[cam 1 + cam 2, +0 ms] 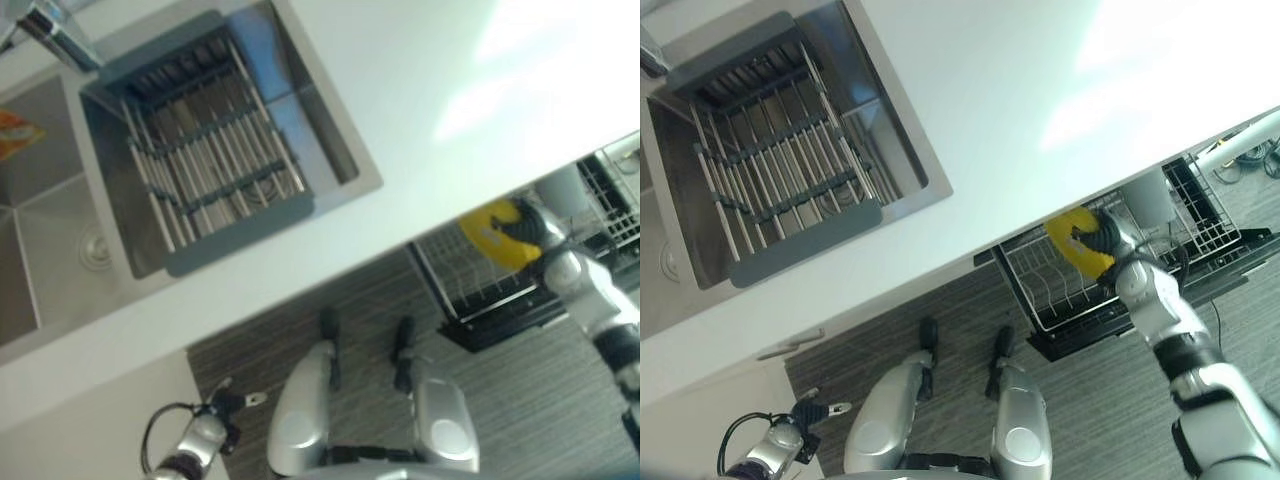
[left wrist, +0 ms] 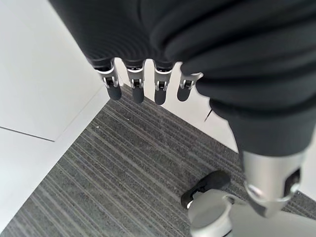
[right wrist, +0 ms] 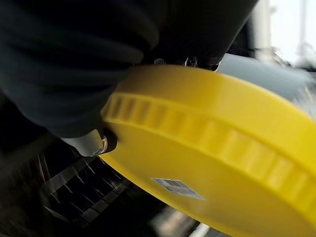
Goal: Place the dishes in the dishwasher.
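Right hand (image 1: 1102,238) clamped on yellow plate (image 1: 1072,238), thumb pressed to plate underside, fingers over rim. Plate held tilted above wire rack (image 1: 1060,290) of pulled-out dishwasher drawer, near rack's counter-side edge. White cup (image 1: 1150,197) in same rack, just beside plate. Left hand (image 2: 143,84) low beside cabinet, fingers straight, holding nothing. Drying rack (image 1: 205,150) sits across sink (image 1: 60,240) in white counter (image 1: 430,90).

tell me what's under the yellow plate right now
The wire dishwasher rack, pulled out below the counter; the right hand holds the yellow plate over its bare tines. A grey cup stands further along. The rack directly beneath the plate is empty.
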Controlling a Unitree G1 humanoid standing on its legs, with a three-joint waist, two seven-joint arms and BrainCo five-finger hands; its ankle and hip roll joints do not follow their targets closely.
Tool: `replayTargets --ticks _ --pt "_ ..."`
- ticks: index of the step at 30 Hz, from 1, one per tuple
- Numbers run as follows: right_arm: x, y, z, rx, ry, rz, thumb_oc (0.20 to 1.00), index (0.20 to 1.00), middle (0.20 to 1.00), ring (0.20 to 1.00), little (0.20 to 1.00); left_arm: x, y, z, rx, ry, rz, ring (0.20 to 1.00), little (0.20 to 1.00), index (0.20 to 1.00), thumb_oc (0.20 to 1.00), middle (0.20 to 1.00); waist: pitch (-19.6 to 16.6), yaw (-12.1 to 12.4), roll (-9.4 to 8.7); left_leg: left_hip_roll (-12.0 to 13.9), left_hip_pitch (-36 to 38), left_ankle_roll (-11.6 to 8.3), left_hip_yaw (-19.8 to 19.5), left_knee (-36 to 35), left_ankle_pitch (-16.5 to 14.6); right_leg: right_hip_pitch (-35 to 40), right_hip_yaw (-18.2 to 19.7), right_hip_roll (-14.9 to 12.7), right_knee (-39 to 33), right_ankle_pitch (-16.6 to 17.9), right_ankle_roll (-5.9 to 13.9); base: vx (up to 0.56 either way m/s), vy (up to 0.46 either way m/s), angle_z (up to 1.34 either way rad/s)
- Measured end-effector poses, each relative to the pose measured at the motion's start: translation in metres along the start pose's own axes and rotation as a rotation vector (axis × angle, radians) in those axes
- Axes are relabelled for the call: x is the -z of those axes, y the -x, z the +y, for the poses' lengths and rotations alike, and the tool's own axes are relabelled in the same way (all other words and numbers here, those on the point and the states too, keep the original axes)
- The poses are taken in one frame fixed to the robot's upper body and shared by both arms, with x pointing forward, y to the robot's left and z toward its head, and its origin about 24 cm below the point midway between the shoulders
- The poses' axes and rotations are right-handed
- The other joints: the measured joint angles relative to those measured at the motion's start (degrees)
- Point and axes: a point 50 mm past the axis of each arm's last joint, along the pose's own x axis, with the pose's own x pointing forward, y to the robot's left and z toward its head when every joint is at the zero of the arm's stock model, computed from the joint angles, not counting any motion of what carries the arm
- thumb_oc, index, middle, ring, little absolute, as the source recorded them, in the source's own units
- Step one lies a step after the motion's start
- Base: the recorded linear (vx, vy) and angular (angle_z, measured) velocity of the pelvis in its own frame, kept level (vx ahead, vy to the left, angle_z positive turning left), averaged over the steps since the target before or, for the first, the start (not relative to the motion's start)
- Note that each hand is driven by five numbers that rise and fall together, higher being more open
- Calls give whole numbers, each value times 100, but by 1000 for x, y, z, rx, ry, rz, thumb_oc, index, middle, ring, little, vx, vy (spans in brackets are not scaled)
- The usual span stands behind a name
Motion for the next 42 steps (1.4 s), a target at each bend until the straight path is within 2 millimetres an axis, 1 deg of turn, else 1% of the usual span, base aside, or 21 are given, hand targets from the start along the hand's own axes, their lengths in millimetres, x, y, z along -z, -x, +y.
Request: replayTargets --ticks 1,3,4,5,6,7,8,10,11,13,16,19,21,23,25,27,28,30,32,35,42 --pt "3 -3 -5 8 59 10 200 200 200 200 200 -5 -2 4 -9 3 -13 1000 1000 1000 1000 1000 9 121 -14 20 -113 0 -35 88 -7 -88 -30 12 86 -16 -22 -121 -157 26" --pt "-1 -9 -11 8 156 -3 200 200 200 200 200 -14 -4 13 -25 3 -30 1000 1000 1000 1000 1000 34 217 -45 34 -396 -4 -179 273 -9 -295 -119 20 241 -66 -82 -106 -135 23" --pt "-6 -10 -5 21 198 -30 200 200 200 200 200 -16 -5 17 -31 -11 -33 1000 1000 1000 1000 1000 54 296 -89 73 -500 -17 -207 303 -3 -373 -136 55 257 -62 -102 -111 -109 12" --pt "-12 -12 -2 30 226 -64 200 200 200 200 200 -15 -5 16 -27 -25 -30 1000 1000 1000 1000 1000 57 320 -104 78 -545 -15 -218 308 -3 -421 -137 58 262 -60 -108 -115 -86 2" --pt "-15 -13 -2 45 254 -86 200 200 200 200 200 -15 -5 16 -25 -29 -29 1000 1000 1000 1000 1000 56 311 -105 80 -623 -12 -224 355 -5 -486 -137 58 286 -69 -97 -92 -51 -2" --pt "-16 -15 -7 80 274 -94 200 200 200 200 200 -17 -5 17 -29 -28 -36 1000 1000 1000 1000 1000 51 304 -112 81 -781 -8 -230 416 -8 -642 -134 55 371 -88 -79 -73 -29 0" --pt "-16 -18 -12 116 289 -91 200 200 200 200 200 -20 -6 19 -34 -28 -45 1000 1000 1000 1000 1000 51 299 -113 80 -939 6 -244 484 -20 -790 -123 31 435 -107 -108 -64 3 3" --pt "-18 -19 -14 165 283 -99 200 200 200 200 200 -24 -6 21 -39 -28 -56 1000 1000 1000 1000 1000 50 302 -109 73 -1122 0 -288 563 -7 -957 -108 38 519 -102 -118 -120 35 6" --pt "-21 -21 -21 274 269 -100 200 200 200 200 200 -25 -6 20 -33 -23 -69 1000 1000 1000 1000 1000 50 292 -94 38 -1436 -24 -293 717 -25 -1310 -75 -31 736 -166 -198 -126 42 3" --pt "-21 -22 -29 365 268 -95 200 200 200 200 200 -27 -6 18 -29 -17 -81 1000 1000 1000 1000 1000 41 291 -54 14 -1741 -8 -296 906 -36 -1642 2 -83 961 -205 -196 -87 40 0" --pt "-21 -21 -42 516 247 -90 200 200 200 200 200 -32 -6 18 -37 -12 -105 1000 1000 1000 1000 1000 44 307 24 -12 -2129 -5 -330 1067 -32 -2049 126 -80 1121 -203 -196 -40 68 1" --pt "-21 -21 -42 616 225 -72 200 200 200 200 200 -34 -5 17 -41 29 -116 1000 1000 1000 1000 1000 38 326 78 -95 -2221 -3 -330 1082 -37 -2239 271 -119 1241 -215 -177 39 69 -2" --pt "-23 -19 -39 727 239 -78 200 200 200 200 200 -37 -5 8 -23 33 -134 1000 1000 1000 1000 1000 36 340 195 -195 -2310 6 -325 1077 -38 -2398 391 -175 1323 -223 -151 -34 84 -5" --pt "-25 -17 -38 784 249 -74 200 200 200 200 200 -39 -4 2 -10 47 -148 1000 1000 1000 1000 1000 36 339 273 -211 -2371 25 -315 1101 -48 -2453 412 -184 1340 -233 -135 -32 71 -1" --pt "-26 -15 -40 868 266 -65 200 200 200 200 200 -44 -3 -5 -2 62 -175 1000 1000 1000 1000 1000 33 349 320 -270 -2507 45 -312 1106 -41 -2639 435 -250 1445 -275 -121 -19 78 7" --pt "-27 -14 -41 901 271 -58 200 200 200 200 200 -48 -2 -8 3 75 -188 1000 1000 1000 1000 1000 33 368 349 -294 -2550 73 -297 1202 -51 -2707 472 -271 1550 -343 -123 -41 51 4" --pt "-29 -13 -47 958 270 -70 200 200 200 200 200 -54 -1 -7 0 86 -217 1000 1000 1000 1000 1000 29 381 371 -317 -2739 150 -280 1290 -103 -2915 540 -274 1705 -401 -117 -91 30 2" --pt "-35 -14 -59 1042 293 -87 200 200 200 200 200 -56 -1 -7 -3 90 -232 1000 1000 1000 1000 1000 31 423 427 -323 -2995 144 -299 1380 -82 -3156 530 -286 1787 -384 -161 -69 34 5" --pt "-38 -16 -70 1084 304 -86 200 200 200 200 200 -57 -1 -11 2 89 -234 1000 1000 1000 1000 1000 31 474 441 -335 -3134 115 -311 1439 -96 -3300 528 -303 1836 -402 -141 -42 31 6" --pt "-38 -16 -78 1112 314 -73 200 200 200 200 200 -59 1 -18 16 87 -245 1000 1000 1000 1000 1000 29 486 438 -348 -3276 120 -323 1464 -100 -3416 524 -343 1869 -403 -136 -37 32 5" --pt "-36 -15 -84 1177 321 -37 200 200 200 200 200 -62 1 -17 6 109 -275 1000 1000 1000 1000 1000 20 478 422 -403 -3535 161 -315 1592 -129 -3647 658 -340 1931 -415 -106 -6 14 2"
